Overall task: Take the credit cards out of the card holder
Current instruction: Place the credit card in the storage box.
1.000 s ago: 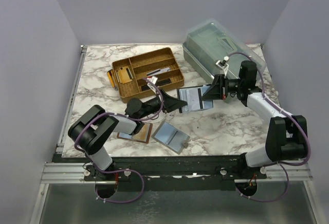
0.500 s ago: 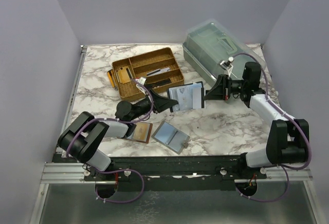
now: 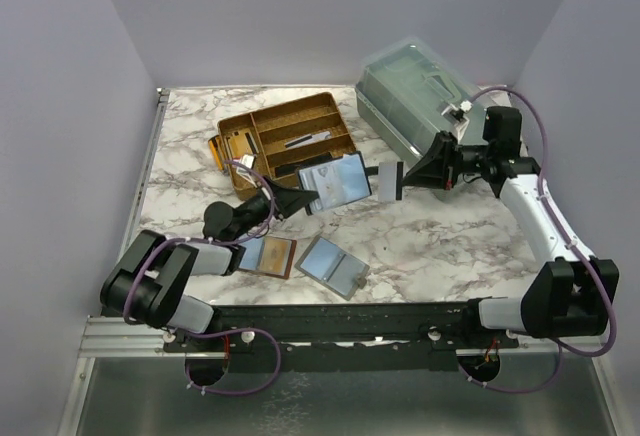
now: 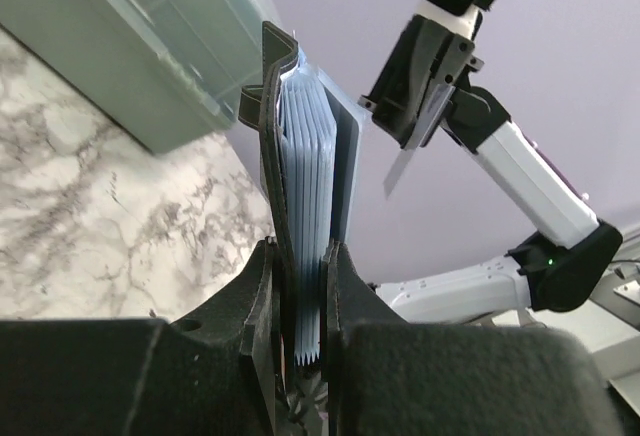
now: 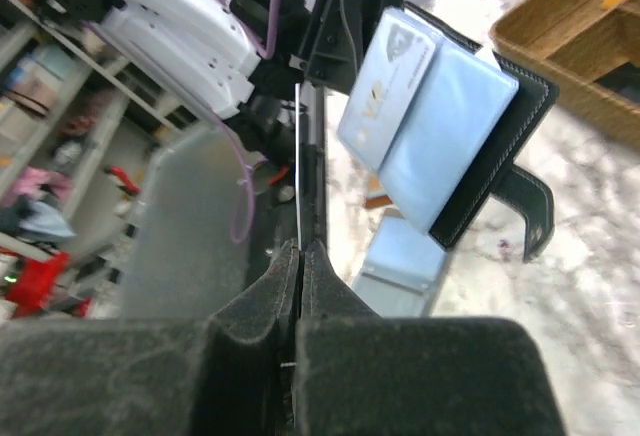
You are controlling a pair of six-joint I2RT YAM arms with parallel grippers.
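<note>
The left hand point(image 3: 297, 197) grips the small black bifold card holder point(image 3: 336, 182), raised above the marbled table point(image 3: 430, 236). The right hand point(image 3: 403, 178), pressed closed, pinches one thin pale grey-blue credit card point(image 3: 390, 182) apart from it.

The marble-patterned table point(image 3: 440, 246) carries a wooden compartment tray point(image 3: 300, 104) and a lidded bin point(image 3: 420, 91) at the rear. A brown holder point(image 3: 268, 255) and a grey holder point(image 3: 332, 266) lie open at the front.

card holder point(image 3: 335, 182) raised, credit card point(image 3: 390, 183) drawn out

Left claw point(image 4: 300, 268) clamps card holder point(image 4: 305, 176); right claw point(image 4: 412, 138) pinches credit card point(image 4: 396, 173).
</note>
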